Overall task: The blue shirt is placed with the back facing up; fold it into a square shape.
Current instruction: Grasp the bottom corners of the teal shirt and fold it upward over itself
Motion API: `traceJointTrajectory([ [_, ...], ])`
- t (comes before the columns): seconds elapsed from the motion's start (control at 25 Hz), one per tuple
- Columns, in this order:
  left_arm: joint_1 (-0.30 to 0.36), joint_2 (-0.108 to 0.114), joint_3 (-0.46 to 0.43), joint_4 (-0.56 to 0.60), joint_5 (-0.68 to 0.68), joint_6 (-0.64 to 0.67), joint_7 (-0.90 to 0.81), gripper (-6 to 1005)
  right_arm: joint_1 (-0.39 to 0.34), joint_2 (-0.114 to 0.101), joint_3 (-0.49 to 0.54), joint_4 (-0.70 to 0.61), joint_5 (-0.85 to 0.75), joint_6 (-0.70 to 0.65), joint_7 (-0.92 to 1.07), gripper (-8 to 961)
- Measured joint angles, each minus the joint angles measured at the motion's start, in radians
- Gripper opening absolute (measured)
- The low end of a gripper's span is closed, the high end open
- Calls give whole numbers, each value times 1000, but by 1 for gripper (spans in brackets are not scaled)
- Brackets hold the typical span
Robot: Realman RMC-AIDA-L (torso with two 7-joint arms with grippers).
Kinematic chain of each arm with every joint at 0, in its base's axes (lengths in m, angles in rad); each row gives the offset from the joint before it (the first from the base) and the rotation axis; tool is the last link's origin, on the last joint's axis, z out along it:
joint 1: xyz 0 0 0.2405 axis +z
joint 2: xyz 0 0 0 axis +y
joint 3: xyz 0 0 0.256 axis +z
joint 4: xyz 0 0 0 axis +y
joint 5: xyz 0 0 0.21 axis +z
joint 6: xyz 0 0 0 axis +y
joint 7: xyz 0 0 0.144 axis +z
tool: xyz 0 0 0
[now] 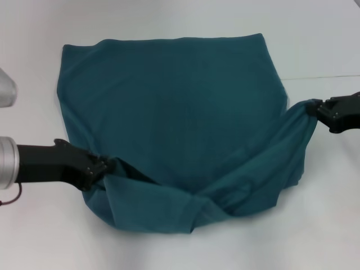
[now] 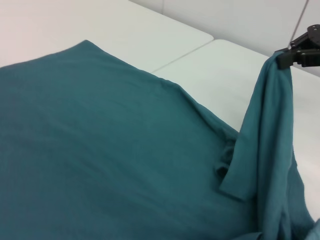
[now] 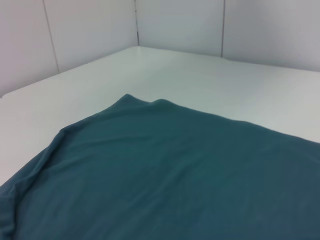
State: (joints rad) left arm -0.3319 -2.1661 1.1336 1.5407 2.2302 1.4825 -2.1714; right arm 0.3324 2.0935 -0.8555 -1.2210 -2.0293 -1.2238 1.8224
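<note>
A: Left gripper, at the near left corner of the blue shirt: pinched shut on a fold of the cloth. Dark fingers half buried in fabric, so contact point only partly seen in the head view.

B: Right gripper?

A: At the right edge of the garment, clamped on a gathered corner. Corner lifted clear of the white table and drawn outward into a taut ridge. Same gripper also seen far off in the left wrist view, black, with the cloth hanging down from it in a long drape.

B: And outward from the two grips?

A: Near hem slack between them, sagging in loose diagonal folds toward the front edge. Far part lying flat on the table, upper edge nearly straight, corners rounded. Plain teal surface uppermost; no lettering shown.

B: Anything added by the wrist views?

A: Left wrist view: broad smooth expanse, one narrow flap folded over near the hanging portion, possibly a sleeve, not certain from this angle. Table seam visible beyond. Right wrist view: flat cloth with a gently wavy far edge, white table and pale wall panels behind.

B: Position overall?

A: Centred on the table, between the two arms.
</note>
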Motion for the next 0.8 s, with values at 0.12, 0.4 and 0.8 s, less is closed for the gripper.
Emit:
traceJointTrajectory([
  [0.12, 1, -1, -26, -3, -7, -10, 13, 45, 10, 0, 1, 4, 0, 22, 1, 88],
  [0.4, -3, 0, -96, -7, -39, -24, 53, 45, 28, 2, 0, 7, 2, 77, 1, 89],
  [0.8, -48, 2, -148, -55, -66, -82, 117, 45, 52, -1, -1, 15, 28, 151, 1, 89],
])
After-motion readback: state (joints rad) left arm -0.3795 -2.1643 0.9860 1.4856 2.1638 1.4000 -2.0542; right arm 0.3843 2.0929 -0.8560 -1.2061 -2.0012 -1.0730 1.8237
